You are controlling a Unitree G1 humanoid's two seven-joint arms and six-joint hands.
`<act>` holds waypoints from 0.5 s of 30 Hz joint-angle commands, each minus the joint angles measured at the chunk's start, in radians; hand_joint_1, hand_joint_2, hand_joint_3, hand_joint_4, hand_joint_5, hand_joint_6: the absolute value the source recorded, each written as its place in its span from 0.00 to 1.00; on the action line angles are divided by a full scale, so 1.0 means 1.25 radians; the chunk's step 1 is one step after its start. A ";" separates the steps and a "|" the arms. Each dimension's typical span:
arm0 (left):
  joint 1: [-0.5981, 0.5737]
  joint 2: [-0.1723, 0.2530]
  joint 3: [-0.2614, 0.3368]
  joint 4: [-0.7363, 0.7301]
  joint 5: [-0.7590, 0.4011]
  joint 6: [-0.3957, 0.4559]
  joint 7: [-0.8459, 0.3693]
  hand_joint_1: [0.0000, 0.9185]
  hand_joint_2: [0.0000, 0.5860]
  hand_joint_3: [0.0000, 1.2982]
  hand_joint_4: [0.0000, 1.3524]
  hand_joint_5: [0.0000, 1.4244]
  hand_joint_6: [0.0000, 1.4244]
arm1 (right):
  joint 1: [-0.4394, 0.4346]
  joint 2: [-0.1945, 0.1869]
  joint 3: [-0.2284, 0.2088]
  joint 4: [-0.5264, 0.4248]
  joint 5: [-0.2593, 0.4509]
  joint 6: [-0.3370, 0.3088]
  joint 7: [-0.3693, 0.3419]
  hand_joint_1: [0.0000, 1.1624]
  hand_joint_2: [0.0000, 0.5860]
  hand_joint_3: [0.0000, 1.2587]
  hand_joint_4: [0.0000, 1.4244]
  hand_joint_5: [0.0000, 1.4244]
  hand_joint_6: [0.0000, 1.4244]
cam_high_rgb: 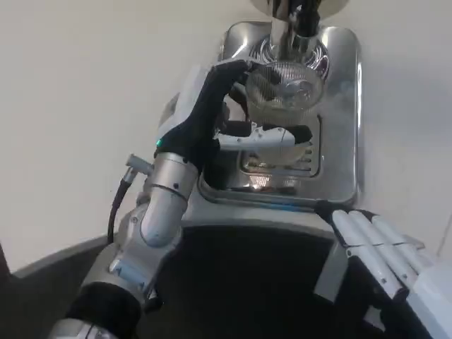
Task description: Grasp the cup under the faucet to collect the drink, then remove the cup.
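A clear glass cup (284, 86) stands over the steel drip tray (339, 106), right below the chrome faucet (295, 21). My left hand (212, 120) grips the cup from its left side, black fingers curled over the far rim and a white thumb lying across the near side. At the lower right edge my right hand (381, 254) waits low, fingers straight and together, holding nothing.
The tray's slotted grate (311, 159) shows in front of the cup. White tabletop (85, 106) stretches to the left of the tray. My dark torso edge (240, 282) fills the bottom of the picture.
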 commanded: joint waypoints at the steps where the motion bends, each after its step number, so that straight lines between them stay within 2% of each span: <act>1: -0.012 -0.003 -0.010 0.020 0.001 -0.022 0.009 0.72 0.15 0.72 0.73 0.90 1.00 | 0.009 0.013 0.009 -0.012 -0.015 -0.009 0.000 0.58 0.45 0.00 0.02 0.03 0.10; 2: -0.011 0.001 -0.015 0.019 0.008 -0.027 0.014 0.67 0.14 0.60 0.65 0.83 0.97 | 0.011 0.014 0.009 -0.012 -0.016 -0.010 -0.001 0.58 0.46 0.00 0.02 0.03 0.10; 5: -0.006 0.015 -0.032 0.014 0.033 -0.042 0.030 0.58 0.13 0.32 0.34 0.62 0.76 | 0.014 0.015 0.012 -0.012 -0.016 -0.011 -0.002 0.58 0.46 0.00 0.01 0.03 0.10; 7: -0.002 0.018 -0.036 0.013 0.037 -0.044 0.033 0.54 0.12 0.20 0.22 0.52 0.67 | 0.014 0.013 0.014 -0.012 -0.017 -0.008 -0.002 0.58 0.46 0.00 0.01 0.03 0.10; 9: 0.001 0.019 -0.034 0.013 0.031 -0.050 0.029 0.53 0.12 0.15 0.17 0.48 0.59 | 0.013 0.012 0.016 -0.012 -0.018 -0.005 -0.003 0.58 0.46 0.00 0.01 0.03 0.10; 12: 0.003 0.022 -0.034 0.014 0.028 -0.054 0.029 0.53 0.12 0.12 0.12 0.44 0.56 | 0.012 0.011 0.018 -0.012 -0.019 -0.003 -0.003 0.57 0.47 0.00 0.02 0.03 0.10; 15: 0.004 0.023 -0.033 0.013 0.028 -0.055 0.031 0.53 0.11 0.10 0.08 0.37 0.44 | 0.012 0.011 0.018 -0.012 -0.019 0.001 -0.003 0.57 0.47 0.00 0.02 0.03 0.10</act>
